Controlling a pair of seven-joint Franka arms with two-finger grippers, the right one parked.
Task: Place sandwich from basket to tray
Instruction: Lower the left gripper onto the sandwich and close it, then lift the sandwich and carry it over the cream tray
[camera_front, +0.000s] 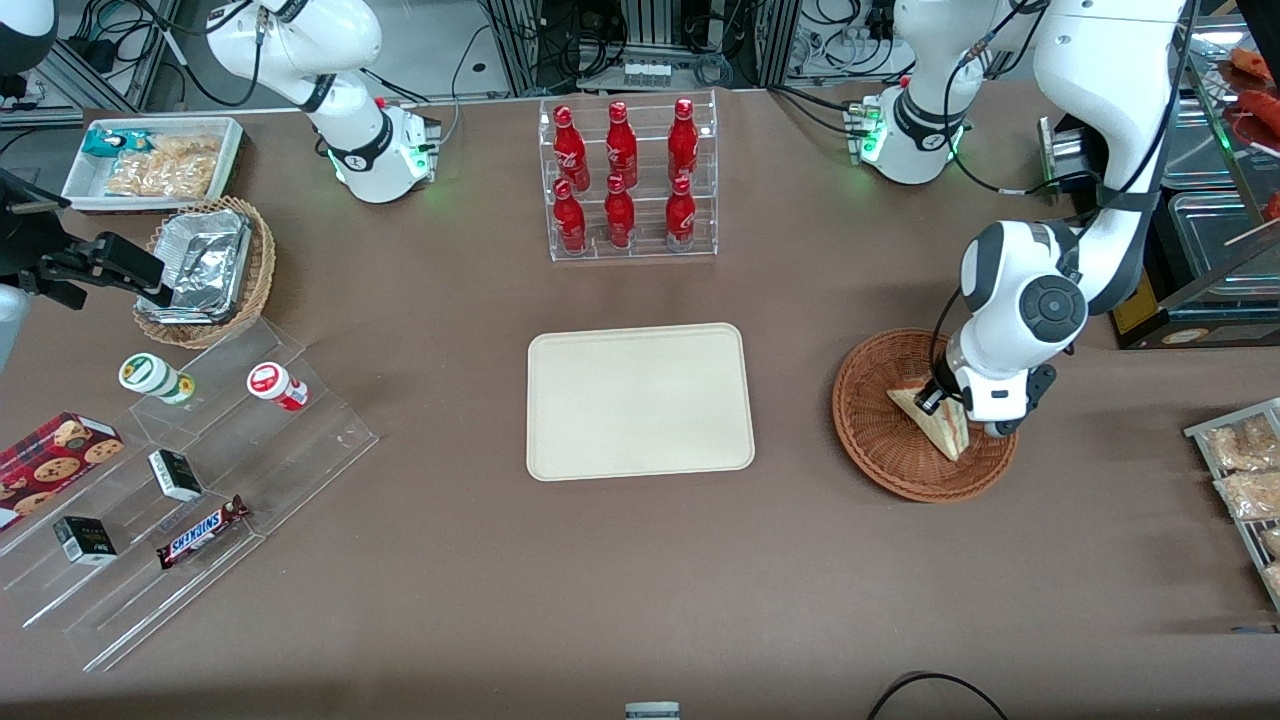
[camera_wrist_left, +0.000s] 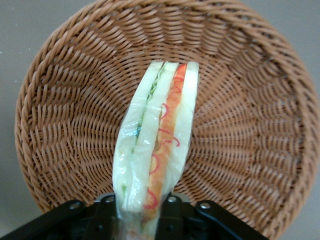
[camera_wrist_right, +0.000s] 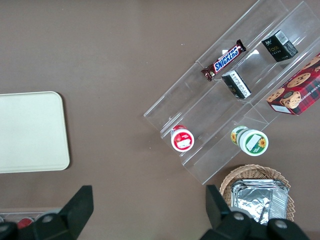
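Gripping the sandwich (camera_wrist_left: 159, 145) between its fingers inside the basket (camera_front: 870, 440), the left gripper (camera_front: 940, 398) next needs a clean lift and a carry to the tray (camera_front: 640, 400).

Red bottles (camera_front: 622, 175) (acrylic rack (camera_front: 632, 240))

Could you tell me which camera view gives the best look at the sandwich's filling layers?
The left wrist view: the sandwich fills it edge-on, red and green layers plain, the gripper closed on its end over the basket. The front view shows only a small wedge partly hidden by the arm. The right wrist view misses it.
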